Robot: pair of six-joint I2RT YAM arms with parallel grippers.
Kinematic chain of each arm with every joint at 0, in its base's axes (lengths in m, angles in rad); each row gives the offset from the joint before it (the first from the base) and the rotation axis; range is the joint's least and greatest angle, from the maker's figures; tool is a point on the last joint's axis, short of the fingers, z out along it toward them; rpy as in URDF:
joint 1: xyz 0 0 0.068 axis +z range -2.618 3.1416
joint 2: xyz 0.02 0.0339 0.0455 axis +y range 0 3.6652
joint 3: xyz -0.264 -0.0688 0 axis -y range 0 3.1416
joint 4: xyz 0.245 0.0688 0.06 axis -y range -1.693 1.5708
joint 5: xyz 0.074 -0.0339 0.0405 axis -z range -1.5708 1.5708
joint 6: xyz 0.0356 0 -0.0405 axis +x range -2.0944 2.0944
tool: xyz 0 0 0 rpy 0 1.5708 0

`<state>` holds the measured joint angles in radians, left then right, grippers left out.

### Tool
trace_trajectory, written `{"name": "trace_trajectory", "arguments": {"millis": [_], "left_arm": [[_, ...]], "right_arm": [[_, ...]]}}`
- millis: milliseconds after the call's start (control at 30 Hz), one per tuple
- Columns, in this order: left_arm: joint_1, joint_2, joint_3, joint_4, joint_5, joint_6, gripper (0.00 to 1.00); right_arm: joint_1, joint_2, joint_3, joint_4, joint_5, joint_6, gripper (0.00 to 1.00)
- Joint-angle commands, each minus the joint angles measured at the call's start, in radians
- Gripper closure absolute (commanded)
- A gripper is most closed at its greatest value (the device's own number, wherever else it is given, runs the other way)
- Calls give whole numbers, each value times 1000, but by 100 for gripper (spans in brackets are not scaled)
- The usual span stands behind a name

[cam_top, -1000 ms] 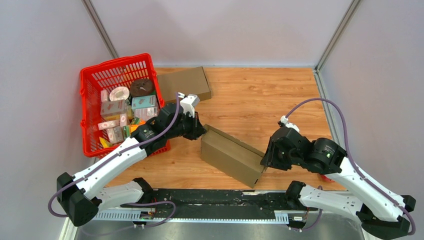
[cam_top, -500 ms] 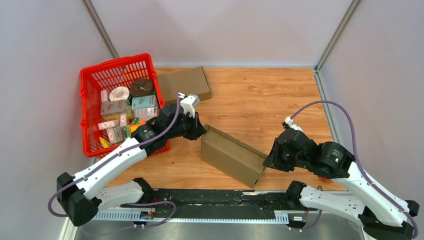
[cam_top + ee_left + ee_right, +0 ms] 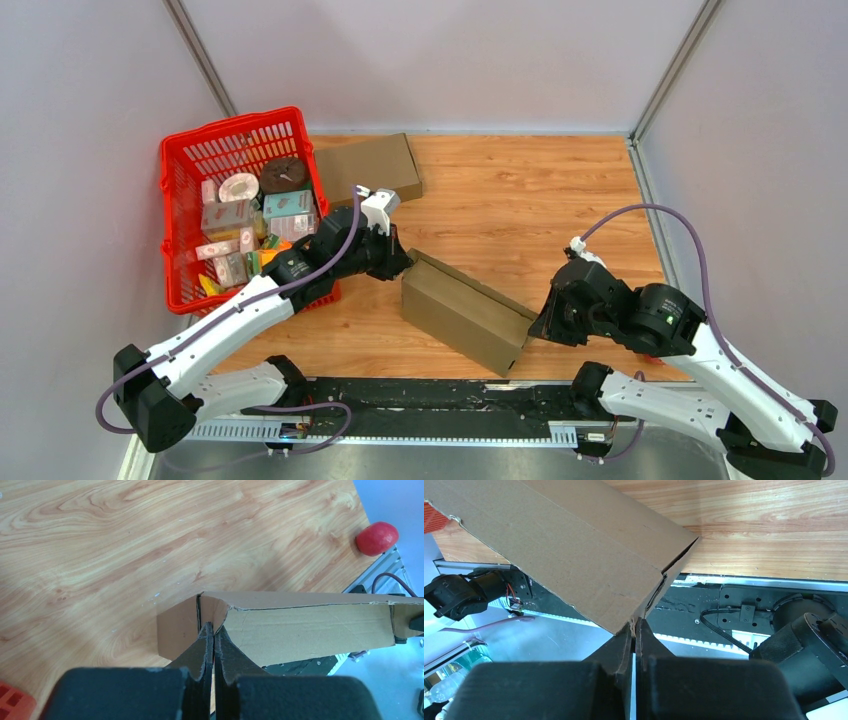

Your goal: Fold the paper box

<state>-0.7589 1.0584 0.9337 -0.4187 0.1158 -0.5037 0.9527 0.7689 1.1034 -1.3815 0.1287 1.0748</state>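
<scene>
Top external view has the paper box [image 3: 465, 312] lying slantwise on the wooden table [image 3: 520, 200], just ahead of the arm bases. It is a long brown carton, its far left end towards the red basket [image 3: 235, 205] and its near right end by the table's front edge. The left gripper [image 3: 400, 262] is at that far end, and in its wrist view the fingers are pressed together on a thin cardboard flap at the corner, where the end panel curls inward. The right gripper [image 3: 535, 328] is at the opposite, near corner. Over the last second its arm has swung a little outward and towards the near edge, and its jaws have drawn together. In the right wrist view the fingertips now meet on the bottom corner edge of the carton, with a sliver of cardboard seemingly nipped between them. The box itself has not visibly shifted in that time, and the left arm has not moved. By my reading this means the carton is now pinned at both ends, so the pair can start pushing or pulling the panels into shape. The ends look unfinished, with a slit open at the right corner, so the folding is still at an early stage. Further out, a flat brown piece of cardboard [image 3: 368, 165] lies beside the basket at the back, and a small red ball [image 3: 377, 538] sits near the table's right front corner.
</scene>
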Motion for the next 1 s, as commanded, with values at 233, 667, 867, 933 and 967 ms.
{"name": "trace_trajectory", "arguments": {"millis": [233,667,867,933,967], "left_arm": [[-17,9,-39,-69,18,-10,100],[-16,-8,-53,-66,5,-32,100],[-19,-32,-91,-28,-4,-76,100],[-23,-43,-99,-23,-13,-84,100],[-25,-47,-101,-23,-18,-85,100]], "right_arm": [[0,-8,29,-74,23,69,99],[0,35,-11,-134,25,102,97],[44,40,-40,-182,103,194,98],[73,36,-37,-177,127,260,98],[90,38,-37,-174,156,281,98]]}}
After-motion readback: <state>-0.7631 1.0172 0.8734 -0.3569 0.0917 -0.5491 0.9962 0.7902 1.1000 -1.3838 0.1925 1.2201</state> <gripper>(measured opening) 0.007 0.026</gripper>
